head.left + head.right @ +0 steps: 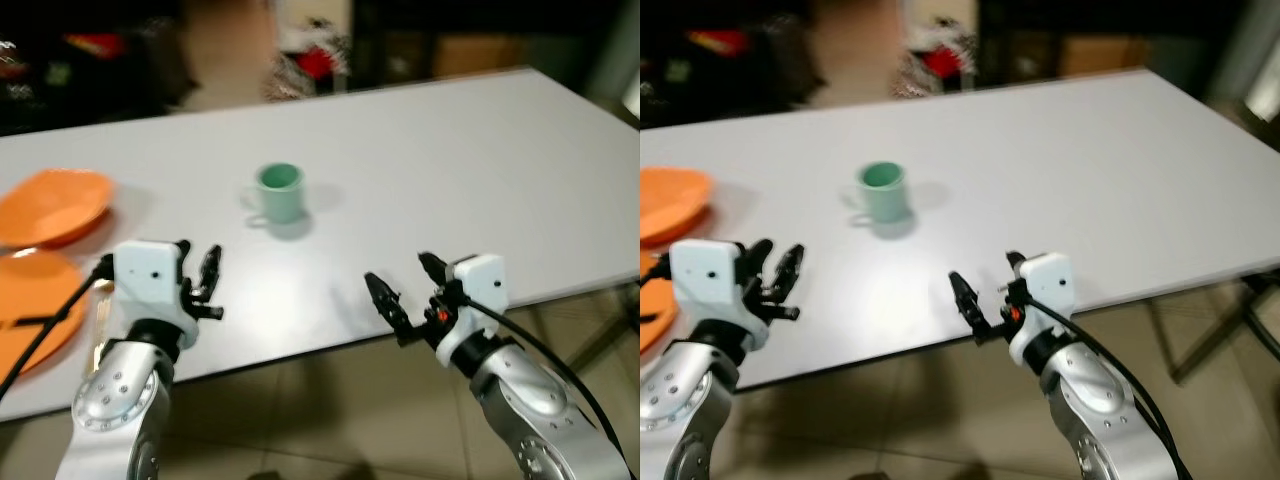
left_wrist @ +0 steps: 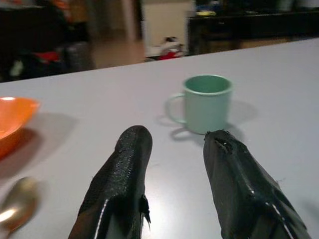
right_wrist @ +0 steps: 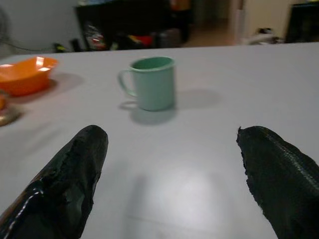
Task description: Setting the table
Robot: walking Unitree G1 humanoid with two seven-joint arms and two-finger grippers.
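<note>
Looking at: I see a white table (image 1: 480,170) from my robot's head.
Cup: a green cup (image 1: 279,192) stands upright near the middle of the table, handle to the robot's left.
Bowl: an orange bowl (image 1: 55,205) sits at the far left of the table.
Plate: an orange plate (image 1: 35,305) lies just in front of the bowl.
Spoon: I see a gold spoon (image 2: 14,209) beside the plate.
Left gripper (image 1: 200,275): over the near table edge, fingers a little apart, holding nothing, pointing at the cup.
Right gripper (image 1: 405,290): over the near edge too, fingers spread wide, holding nothing. The cup is well apart from it.
</note>
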